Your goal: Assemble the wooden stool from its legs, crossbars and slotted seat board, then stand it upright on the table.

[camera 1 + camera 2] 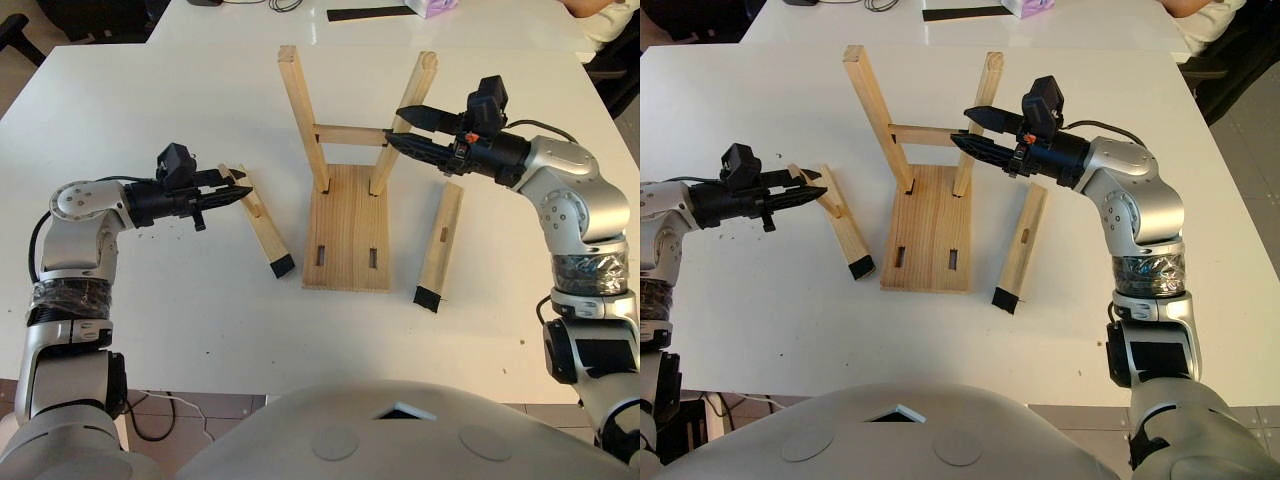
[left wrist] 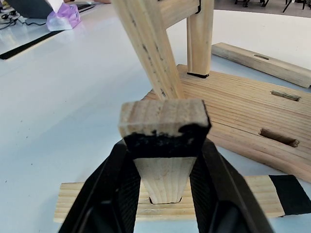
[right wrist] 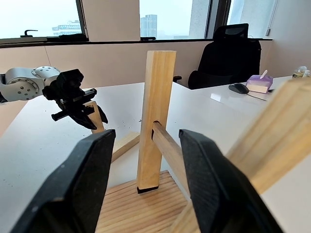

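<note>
Left wrist view, L gripper (image 2: pixel 163 142): fingers clamped on short crossbar (image 2: pixel 165 174), one finger per side.
Left wrist view, short crossbar: upright, foot seated in slot of L loose leg (image 2: pixel 92 204); top end marked black.
Left wrist view, L loose leg: flat on table (image 2: pixel 73 97), crosswise under gripper, one end black.
Left wrist view, seat board (image 2: pixel 243 107): flat just beyond L loose leg, two open slots on visible face.
Left eye view, seat board: flat at mid-table, underside up; open slots at edge nearest robot.
Left eye view, L standing leg (image 1: pixel 303 115): foot in board's far-left slot, pointing up.
Left eye view, R standing leg (image 1: pixel 427 75): foot in board's far-right slot, pointing up.
Left eye view, long crossbar (image 1: pixel 345 134): level between the two standing legs, approx. mid-height, both ends in.
Left eye view, L loose leg: left of board, near but apart; black end toward robot.
Left eye view, R loose leg (image 1: pixel 442 240): flat just beside board's right edge, black end toward robot.
Left eye view, R gripper (image 1: pixel 392 125): fingers spread wide, beside R standing leg at crossbar joint; contact w/ wood cannot be told.
Right wrist view, R fingers (image 3: pixel 73 184): wide apart; L standing leg and long crossbar seen between them, R standing leg blurred close to one finger.
Right wrist view, L gripper: far side of board, on short crossbar.
Right wrist view, office chair (image 3: pixel 233 53): behind table, by window.
</note>
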Tool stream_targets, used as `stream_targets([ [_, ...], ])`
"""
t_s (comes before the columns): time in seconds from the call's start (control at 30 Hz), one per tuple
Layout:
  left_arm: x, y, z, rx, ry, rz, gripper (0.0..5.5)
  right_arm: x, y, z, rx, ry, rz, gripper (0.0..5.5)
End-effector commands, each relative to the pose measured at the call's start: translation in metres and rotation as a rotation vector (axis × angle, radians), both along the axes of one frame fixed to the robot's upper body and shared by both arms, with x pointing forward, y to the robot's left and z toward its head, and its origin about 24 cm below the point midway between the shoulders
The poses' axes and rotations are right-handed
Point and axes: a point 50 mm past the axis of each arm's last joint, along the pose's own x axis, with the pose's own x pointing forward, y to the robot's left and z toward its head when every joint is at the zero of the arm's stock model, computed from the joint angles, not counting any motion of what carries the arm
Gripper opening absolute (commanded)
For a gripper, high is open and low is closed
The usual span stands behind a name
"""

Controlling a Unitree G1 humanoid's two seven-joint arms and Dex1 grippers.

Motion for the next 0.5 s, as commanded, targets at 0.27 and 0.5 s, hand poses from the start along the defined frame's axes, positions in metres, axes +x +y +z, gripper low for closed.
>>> stream_targets([
  [0.27,0.002,0.004,-0.013,0.109,0.074,-0.019,1.31,-0.011,0.007,-0.006,0.020,0.019,-0.006,2.41],
  [0.5,-0.004,0.002,-0.016,0.096,0.214,-0.147,1.31,-0.022,0.016,-0.014,0.060,0.038,-0.025,2.41],
])
